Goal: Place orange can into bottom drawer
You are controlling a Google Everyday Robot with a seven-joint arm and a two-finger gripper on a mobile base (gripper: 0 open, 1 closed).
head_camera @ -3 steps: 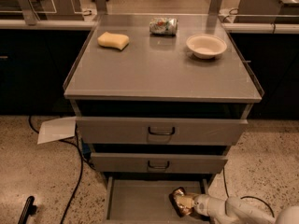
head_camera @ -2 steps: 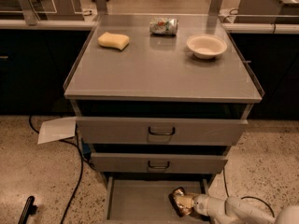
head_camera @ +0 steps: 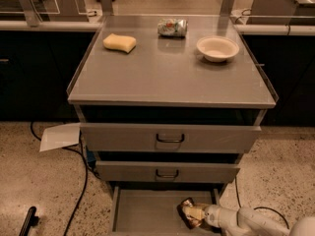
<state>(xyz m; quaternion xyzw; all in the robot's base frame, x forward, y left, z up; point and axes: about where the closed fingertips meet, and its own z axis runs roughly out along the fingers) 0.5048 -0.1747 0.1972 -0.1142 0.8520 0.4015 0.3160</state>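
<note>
The bottom drawer (head_camera: 142, 213) is pulled open at the foot of the grey cabinet, a shallow tray with a plain grey floor. The orange can (head_camera: 187, 214) lies at the drawer's right side, orange-brown and cream with shiny ends. My gripper (head_camera: 197, 214) comes in from the lower right on a white arm and sits right against the can, over the drawer's right part.
On the cabinet top (head_camera: 167, 77) are a yellow sponge (head_camera: 119, 43), a silver-green-white can (head_camera: 173, 27) lying on its side and a white bowl (head_camera: 217, 48). Two wider handle-fronted drawers stand slightly open above. A white paper (head_camera: 60, 136) and black cables lie on the speckled floor at left.
</note>
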